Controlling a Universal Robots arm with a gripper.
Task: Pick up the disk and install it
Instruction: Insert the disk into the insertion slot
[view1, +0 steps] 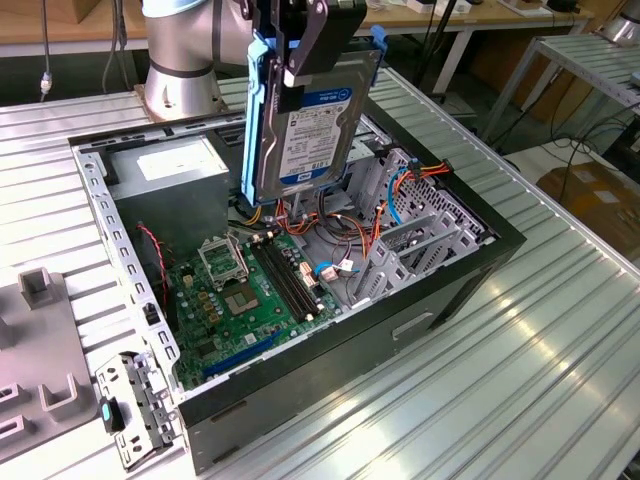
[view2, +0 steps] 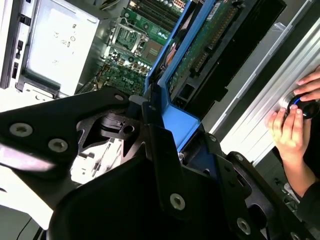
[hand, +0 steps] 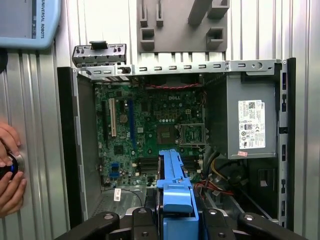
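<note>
- Black gripper (view2: 177, 131) links lie closest to both wrist cameras, its two fingers pressed in on the disk (view2: 205, 45) from either side, against a blue side rail.
- Seen in the exterior view, the gripper (view1: 292, 50) comes down from above and pinches the top end of the disk (view1: 305, 130), one finger lying across the labelled face.
- That disk hangs upright on its edge (label toward the exterior camera, green circuit side toward the second wrist camera), raised over the open computer case (view1: 330, 372).
- Its lower end is above a bundle of coloured cables (view1: 300, 212), between the grey power supply (view1: 170, 172) and the metal drive cage (view1: 420, 242); whether it touches anything there I cannot tell.
- Below it, in the first wrist view, the blue rail of the disk (hand: 172, 172) runs over the green motherboard (hand: 150, 125).
- Behind the case, the arm's silver base (view1: 180, 60) stands on the ribbed metal table (view1: 520, 400).
- Beside the case on the exterior view's left lie a grey fixture plate (view1: 30, 350) and a small metal bracket (view1: 135, 405).
- At the table's edge, a person's hand (view2: 286, 131) rests around a round knob (view2: 296, 102).
</note>
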